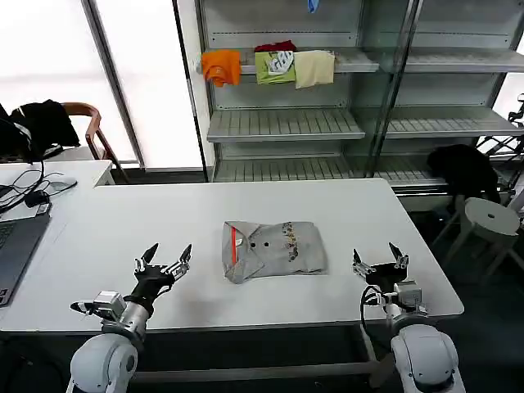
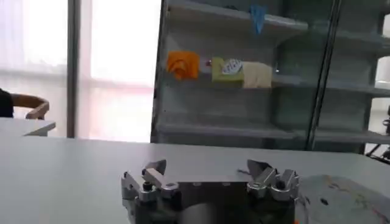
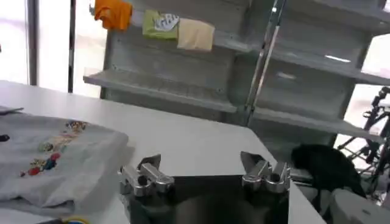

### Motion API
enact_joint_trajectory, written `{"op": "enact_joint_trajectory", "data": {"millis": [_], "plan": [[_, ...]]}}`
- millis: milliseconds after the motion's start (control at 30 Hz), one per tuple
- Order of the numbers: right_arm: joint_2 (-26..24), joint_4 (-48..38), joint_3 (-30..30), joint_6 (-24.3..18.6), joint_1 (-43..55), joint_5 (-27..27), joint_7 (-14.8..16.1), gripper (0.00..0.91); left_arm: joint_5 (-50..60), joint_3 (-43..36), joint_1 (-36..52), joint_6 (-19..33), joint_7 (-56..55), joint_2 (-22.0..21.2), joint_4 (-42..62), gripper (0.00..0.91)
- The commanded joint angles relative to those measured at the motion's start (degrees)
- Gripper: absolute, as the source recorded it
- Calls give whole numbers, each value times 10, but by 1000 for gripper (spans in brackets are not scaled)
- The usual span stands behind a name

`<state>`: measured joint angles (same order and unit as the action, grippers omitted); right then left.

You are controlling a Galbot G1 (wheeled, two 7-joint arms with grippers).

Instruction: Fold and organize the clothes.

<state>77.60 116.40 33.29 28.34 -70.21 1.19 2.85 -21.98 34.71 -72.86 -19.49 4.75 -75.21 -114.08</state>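
Observation:
A light grey shirt [image 1: 273, 250] lies folded into a rectangle at the middle of the white table [image 1: 106, 246], with a red strip near its left end and a small multicoloured print on top. The right wrist view shows the shirt [image 3: 52, 161] and its print close by. Its edge [image 2: 350, 198] also appears in the left wrist view. My left gripper [image 1: 164, 260] hovers open over the table to the left of the shirt. My right gripper [image 1: 377, 259] stands open to the right of it. Neither holds anything; both are apart from the cloth [image 2: 207, 173] [image 3: 201, 167].
A metal shelf unit [image 1: 282, 123] stands behind the table with orange [image 1: 221, 67], green [image 1: 275, 65] and cream [image 1: 314, 68] folded clothes on its upper shelf. A laptop [image 1: 15, 246] and cables sit at the table's left. A stool [image 1: 491, 221] and a black garment [image 1: 463, 168] are at the right.

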Motion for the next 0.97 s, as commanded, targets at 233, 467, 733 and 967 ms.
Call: {"op": "enact_joint_trajectory", "data": {"millis": [233, 467, 733, 967], "plan": [[-15, 6, 20, -33, -13, -6, 30, 907, -26, 1, -13, 37, -20, 5, 28, 907], [-22, 10, 24, -35, -20, -21, 39, 907, -19, -1, -21, 46, -16, 6, 20, 907], [-25, 20, 26, -36, -30, -33, 38, 907, -14, -4, -21, 48, -15, 6, 20, 907], [-28, 25, 29, -30, -40, -19, 42, 907, -12, -6, -24, 53, -16, 7, 22, 907]]}}
